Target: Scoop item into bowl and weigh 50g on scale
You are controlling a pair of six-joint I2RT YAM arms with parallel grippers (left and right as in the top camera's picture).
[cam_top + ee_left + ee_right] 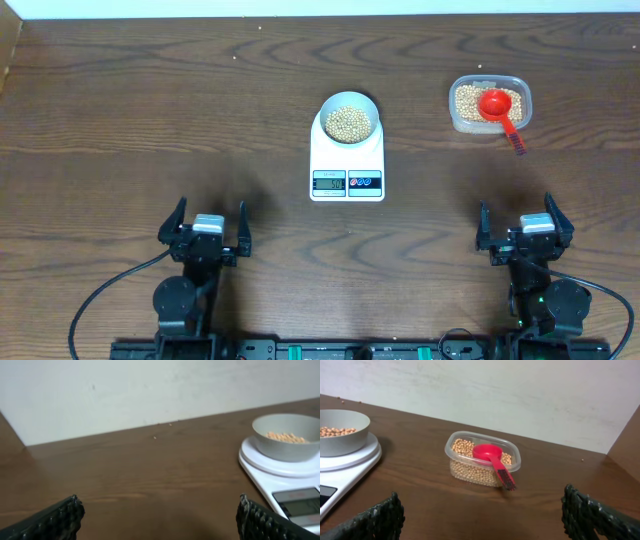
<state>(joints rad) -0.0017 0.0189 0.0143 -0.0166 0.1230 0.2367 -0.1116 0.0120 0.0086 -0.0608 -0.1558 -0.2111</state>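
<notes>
With your left claw (211,212) and right claw (517,210) wide open and empty, an overfull scoop (494,103) could push the bowl (349,96) past the scale (347,160) target.

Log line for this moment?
left claw open, empty | right claw open, empty | beans in bowl on scale | red scoop in tub

**Readout illegible, scale cropped**

From overhead the display (329,181) on the scale (347,160) is too small to read. In the left wrist view it is blurred. There the scale runs off the right and bottom edges, and the bowl (285,451) is clipped at the right. The right wrist view cuts both at the left edge. The left gripper (159,515) and right gripper (480,515) show only their fingertips in their own views; the frame cuts off the rest. The scoop (487,453) hides the beans (467,467) beneath it.
</notes>
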